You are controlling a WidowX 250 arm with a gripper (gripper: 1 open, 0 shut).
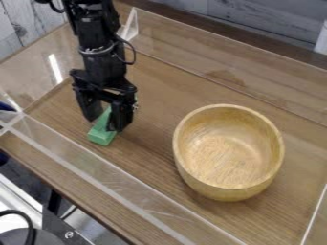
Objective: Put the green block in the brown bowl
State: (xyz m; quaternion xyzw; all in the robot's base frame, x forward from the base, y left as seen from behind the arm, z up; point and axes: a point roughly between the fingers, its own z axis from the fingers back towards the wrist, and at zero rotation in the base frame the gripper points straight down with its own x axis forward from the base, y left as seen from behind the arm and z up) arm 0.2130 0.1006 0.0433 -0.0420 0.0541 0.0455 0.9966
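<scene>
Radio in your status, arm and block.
Claw open, over green block. Block on table, outside brown bowl. Nothing seen blocking between them.
</scene>
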